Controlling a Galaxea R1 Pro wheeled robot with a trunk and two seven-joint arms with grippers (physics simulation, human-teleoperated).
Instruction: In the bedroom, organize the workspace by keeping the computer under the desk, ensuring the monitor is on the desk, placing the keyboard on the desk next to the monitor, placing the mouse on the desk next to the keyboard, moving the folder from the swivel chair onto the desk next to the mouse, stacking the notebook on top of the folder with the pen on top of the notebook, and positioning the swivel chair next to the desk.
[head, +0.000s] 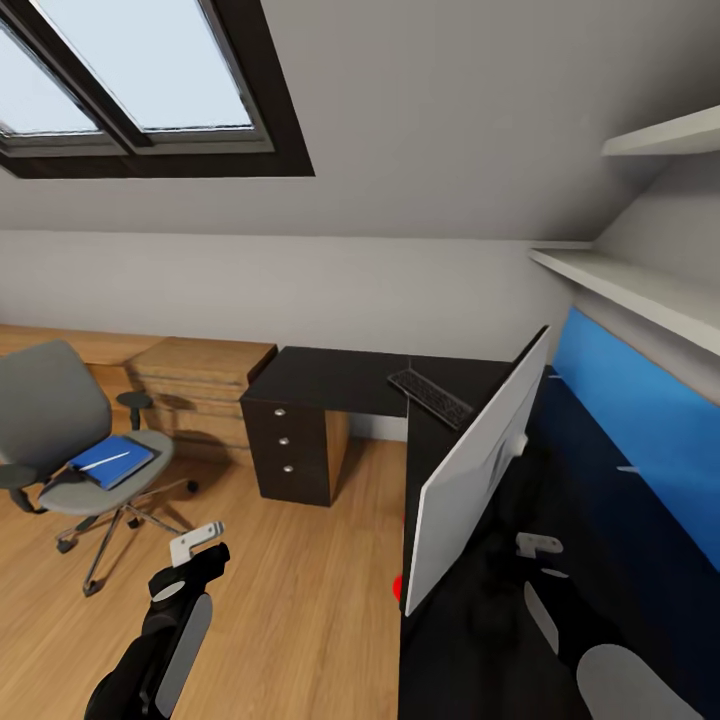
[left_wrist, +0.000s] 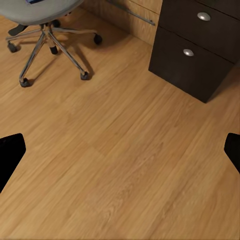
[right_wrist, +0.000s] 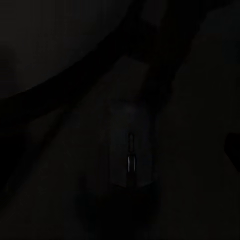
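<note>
On the desk (head: 330, 375) lies the keyboard (head: 430, 397) (near the monitor (head: 478, 470)).

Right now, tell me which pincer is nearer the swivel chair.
Left. The left pincer hangs over the wood floor well short of the swivel chair, which stands farther ahead and to the left. The right pincer is across the room, over the desk behind the monitor.

Monitor (head: 478, 470) stands on the black desk (head: 330, 378); keyboard (head: 430, 397) beyond it; grey swivel chair (head: 60, 430) far left.
</note>
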